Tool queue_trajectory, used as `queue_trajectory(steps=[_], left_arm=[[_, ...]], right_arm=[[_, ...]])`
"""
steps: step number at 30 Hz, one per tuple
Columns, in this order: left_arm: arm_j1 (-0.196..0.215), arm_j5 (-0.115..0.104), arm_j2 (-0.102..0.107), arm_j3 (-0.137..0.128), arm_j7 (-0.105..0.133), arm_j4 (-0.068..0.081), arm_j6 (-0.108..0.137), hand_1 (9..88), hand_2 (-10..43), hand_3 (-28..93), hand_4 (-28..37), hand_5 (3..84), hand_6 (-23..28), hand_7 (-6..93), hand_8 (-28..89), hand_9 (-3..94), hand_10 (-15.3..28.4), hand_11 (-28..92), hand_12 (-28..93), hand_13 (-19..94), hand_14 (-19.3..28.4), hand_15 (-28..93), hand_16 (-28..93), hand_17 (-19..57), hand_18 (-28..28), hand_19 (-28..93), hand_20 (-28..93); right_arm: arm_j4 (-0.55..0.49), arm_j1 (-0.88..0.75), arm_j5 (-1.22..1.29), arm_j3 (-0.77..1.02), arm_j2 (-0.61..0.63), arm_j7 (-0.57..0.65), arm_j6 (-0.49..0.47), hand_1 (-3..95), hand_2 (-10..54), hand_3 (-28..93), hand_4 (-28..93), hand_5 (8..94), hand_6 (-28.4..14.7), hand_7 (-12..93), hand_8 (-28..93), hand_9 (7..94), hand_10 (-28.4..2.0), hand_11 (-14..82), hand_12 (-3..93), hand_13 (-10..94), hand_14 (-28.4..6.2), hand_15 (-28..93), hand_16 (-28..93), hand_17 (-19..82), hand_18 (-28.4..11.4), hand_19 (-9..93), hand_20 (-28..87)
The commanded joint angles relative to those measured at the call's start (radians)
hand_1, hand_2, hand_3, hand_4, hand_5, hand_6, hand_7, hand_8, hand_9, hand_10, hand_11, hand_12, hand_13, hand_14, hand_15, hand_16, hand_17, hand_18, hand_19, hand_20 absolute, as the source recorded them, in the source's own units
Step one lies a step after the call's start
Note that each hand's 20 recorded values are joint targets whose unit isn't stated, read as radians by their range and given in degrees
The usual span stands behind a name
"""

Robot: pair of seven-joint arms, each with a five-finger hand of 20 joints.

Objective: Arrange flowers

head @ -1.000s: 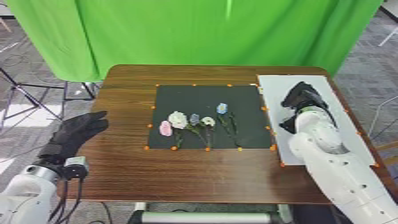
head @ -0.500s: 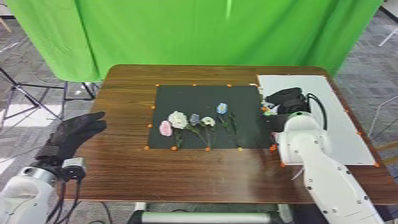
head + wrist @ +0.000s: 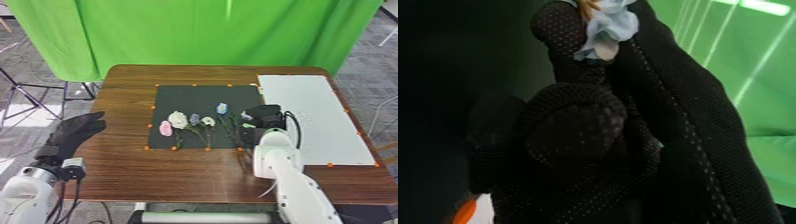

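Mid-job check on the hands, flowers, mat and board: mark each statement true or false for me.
1. The right hand has a pale blue flower in its fingers. True.
2. The pink flower is the leftmost flower on the black mat. True.
3. The left hand is gripping the pink flower. False: it is open by the table's left edge, and the pink flower lies on the mat.
4. The white board is to the left of the black mat. False: it is to the right of it.
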Motion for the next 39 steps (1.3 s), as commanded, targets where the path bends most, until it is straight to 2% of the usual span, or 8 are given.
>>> queue_trajectory(steps=[1, 16, 24, 31, 33, 36, 38, 39], left_arm=[[0.006, 0.003, 0.0, -0.003, 0.001, -0.002, -0.002, 28.1, 4.8, 62, -20.2, 44.2, 2.2, 13.3, -8, 44.0, 14.1, 21, 12, 34, 18.4, 16, 1, 0.4, 13.8, 12, 14], [0.005, 0.004, 0.003, 0.0, -0.004, -0.001, -0.011, 28.3, 4.7, 62, -20.1, 44.2, 2.3, 13.3, -8, 43.9, 14.0, 21, 12, 34, 18.5, 16, 1, 0.3, 13.8, 12, 14], [0.0, 0.004, 0.005, 0.006, -0.011, 0.002, -0.017, 28.2, 4.7, 62, -20.0, 44.2, 2.3, 13.3, -8, 43.9, 14.0, 21, 12, 34, 18.4, 16, 1, 0.3, 13.8, 12, 14], [-0.015, 0.006, 0.011, 0.014, -0.016, 0.008, -0.025, 28.3, 4.7, 62, -20.0, 44.2, 2.3, 13.3, -8, 44.0, 14.0, 21, 12, 34, 18.4, 16, 1, 0.4, 13.8, 12, 14], [-0.014, 0.004, 0.011, 0.015, -0.017, 0.007, -0.023, 28.4, 4.7, 62, -20.0, 44.2, 2.3, 13.3, -8, 44.0, 14.0, 21, 12, 34, 18.4, 16, 1, 0.4, 13.8, 12, 13], [-0.012, 0.004, 0.008, 0.015, -0.014, 0.006, -0.021, 28.4, 4.7, 62, -20.1, 44.3, 2.3, 13.3, -8, 44.0, 14.0, 21, 12, 34, 18.3, 16, 1, 0.4, 13.8, 12, 13], [-0.011, 0.005, 0.006, 0.015, -0.015, 0.005, -0.021, 28.3, 4.7, 62, -20.0, 44.3, 2.3, 13.3, -8, 44.0, 14.0, 21, 12, 34, 18.4, 16, 1, 0.4, 13.8, 12, 13], [-0.012, 0.003, 0.006, 0.017, -0.016, 0.006, -0.021, 28.3, 4.7, 62, -20.0, 44.2, 2.3, 13.3, -8, 44.0, 14.0, 21, 12, 34, 18.3, 16, 1, 0.4, 13.8, 12, 14]], right_arm=[[0.001, -0.026, -0.022, 0.002, -0.003, -0.018, -0.004, 68.6, -9.5, 49, -13, 80.0, -1.7, 24, 8, 88.3, -11.6, 8.2, 40.4, 94, -0.5, 52, 33, 69, -7.5, 89, 42], [-0.02, -0.06, -0.032, 0.015, 0.013, -0.05, -0.034, 62.4, -9.5, 51, -13, 75.7, -1.0, 24, 8, 82.0, -12.8, 7.4, 38.5, 92, -1.7, 53, 34, 66, -9.9, 91, 43], [-0.031, -0.068, -0.041, 0.017, 0.02, -0.056, -0.058, 59.7, -9.5, 51, -13, 70.3, -1.0, 21, 8, 69.2, -15.0, 18.0, 21.8, 90, -2.2, 56, 33, 63, -10.6, 92, 42], [-0.04, -0.069, -0.033, 0.023, 0.025, -0.064, -0.091, 49.4, -9.5, 64, -17, 65.3, 0.8, 18, -2, 63.9, -16.0, 13.1, 19.6, 88, -2.9, 56, 31, 61, -11.8, 92, 41], [-0.04, -0.067, -0.04, 0.023, 0.026, -0.066, -0.087, 48.0, -9.5, 65, -16, 64.5, 1.1, 18, -8, 63.3, -16.1, 12.4, 19.1, 88, -3.2, 55, 31, 61, -11.8, 92, 40], [-0.051, -0.066, -0.046, 0.036, 0.029, -0.075, -0.088, 46.9, -9.5, 64, -16, 63.1, 0.9, 17, -9, 61.8, -16.1, 11.4, 18.7, 87, -3.5, 55, 31, 60, -12.1, 92, 40], [-0.071, -0.071, -0.021, 0.069, 0.031, -0.114, -0.104, 46.0, -9.5, 64, -16, 61.9, 0.7, 17, -9, 60.5, -16.5, 10.7, 18.7, 86, -4.3, 55, 31, 58, -13.1, 92, 40], [-0.085, -0.079, 0.029, 0.083, 0.042, -0.187, -0.074, 45.4, -9.5, 64, -16, 61.5, 0.5, 17, -9, 59.9, -16.5, 10.5, 18.8, 85, -4.6, 55, 31, 57, -13.5, 91, 40]])
